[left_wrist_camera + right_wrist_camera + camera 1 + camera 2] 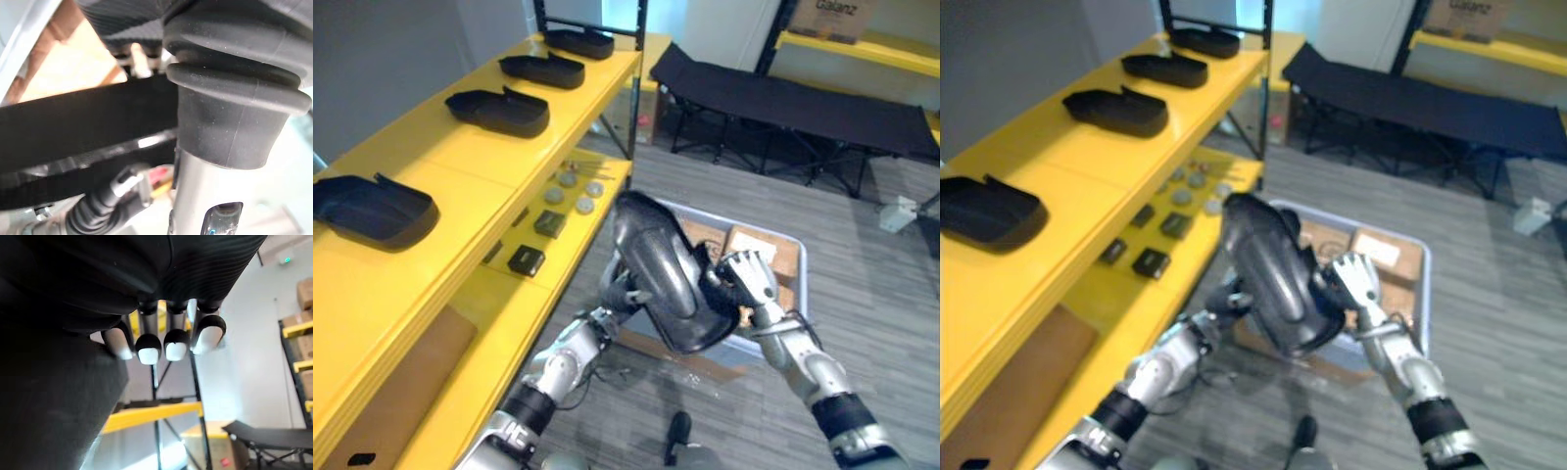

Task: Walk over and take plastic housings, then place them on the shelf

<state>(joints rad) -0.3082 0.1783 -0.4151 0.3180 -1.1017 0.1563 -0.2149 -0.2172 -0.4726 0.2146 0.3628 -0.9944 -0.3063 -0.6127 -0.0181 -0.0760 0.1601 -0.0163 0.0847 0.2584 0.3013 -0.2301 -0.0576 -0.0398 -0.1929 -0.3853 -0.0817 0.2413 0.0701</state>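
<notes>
Four black housings point(499, 110) sit along the yellow shelf point(460, 186). Left hand point(625, 291) is tucked behind the held housing point(661, 269), grip impossible to tell. Right hand point(749, 279) curls round its edge, above the grey bin point(800, 257).

Yellow shelf point(460, 166), top tier: four black plastic housings point(499, 111) in a row along it, well apart from one another. Lower tier point(509, 318): a cluster of round grey discs point(576, 191), a few small black blocks point(526, 259) near them, a brown board point(396, 387) flat at the near end. Grey plank floor point(871, 323): a grey crate point(800, 264) near the shelf, a black folding cot point(783, 98) farther back.
</notes>
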